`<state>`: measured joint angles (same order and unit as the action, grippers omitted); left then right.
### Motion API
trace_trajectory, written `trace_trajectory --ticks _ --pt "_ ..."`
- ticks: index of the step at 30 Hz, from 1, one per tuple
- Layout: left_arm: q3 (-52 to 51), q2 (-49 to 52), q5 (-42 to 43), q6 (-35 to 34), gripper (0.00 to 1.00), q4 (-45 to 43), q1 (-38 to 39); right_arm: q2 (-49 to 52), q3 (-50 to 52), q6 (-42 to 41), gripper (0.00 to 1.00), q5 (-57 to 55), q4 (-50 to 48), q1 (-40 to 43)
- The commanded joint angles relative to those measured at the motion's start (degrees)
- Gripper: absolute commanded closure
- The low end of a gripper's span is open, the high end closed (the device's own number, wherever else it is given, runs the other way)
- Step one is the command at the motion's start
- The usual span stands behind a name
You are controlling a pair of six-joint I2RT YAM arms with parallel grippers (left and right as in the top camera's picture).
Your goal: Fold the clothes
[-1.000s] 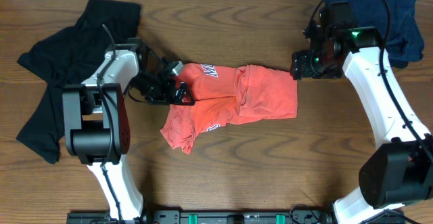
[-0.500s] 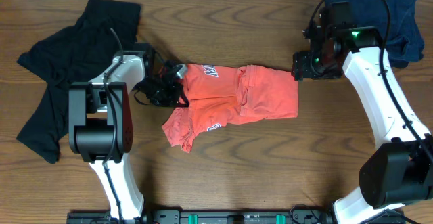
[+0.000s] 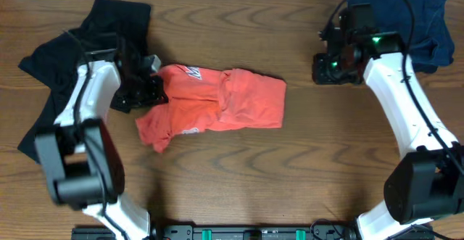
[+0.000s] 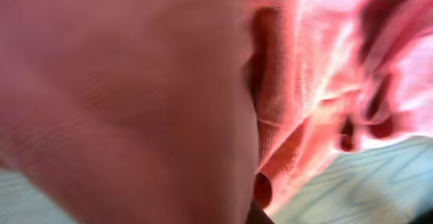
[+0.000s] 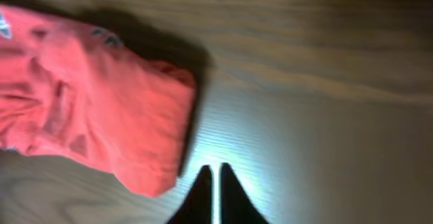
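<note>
Lying bunched and creased, faded coral-red T-shirt [image 3: 217, 104], white lettering [image 3: 190, 71] showing

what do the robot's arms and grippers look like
The left arm and right arm have white links and bulky black joints. The left gripper is black. A black cable loops over the right arm, beside a green light; the right gripper has thin, dark, pointed fingers.

T-shirt [image 3: 217, 102] on table [image 3: 290, 175], second garment [image 3: 43, 55] just left of it, third garment [image 3: 431, 15] seemingly at far-right corner.
</note>
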<state>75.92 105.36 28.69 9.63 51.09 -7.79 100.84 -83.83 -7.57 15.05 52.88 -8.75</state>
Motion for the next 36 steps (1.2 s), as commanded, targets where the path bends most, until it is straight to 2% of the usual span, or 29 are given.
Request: trace_trajectory --ticks 1,9,15,21,29,36 --pt "0.1 -3.6 -1.4 -1.6 0.94 0.3 0.5 0.3 5.2 -2.0 0.99 9.4 -5.3 -2.8" --pt "0.1 -4.0 -1.3 -2.3 0.94 0.3 1.5 3.4 15.4 -4.1 0.99 15.2 -22.3 -10.9" --pt "0.5 -4.8 -1.6 -2.9 0.94 1.3 1.5 10.6 16.0 -5.7 0.99 12.8 -23.5 -13.0" --pt "3.1 -8.7 -10.5 -5.0 0.94 5.4 3.9 15.8 16.0 -5.4 0.99 12.2 -23.5 -10.8" --pt "3.2 -14.9 -11.9 -7.3 0.94 3.1 15.1 18.4 16.0 -4.5 0.99 12.2 -23.3 -9.1" --pt "3.2 -13.7 -11.9 -11.2 0.94 -5.3 30.3 18.4 16.0 -4.3 0.99 12.2 -23.3 -9.1"
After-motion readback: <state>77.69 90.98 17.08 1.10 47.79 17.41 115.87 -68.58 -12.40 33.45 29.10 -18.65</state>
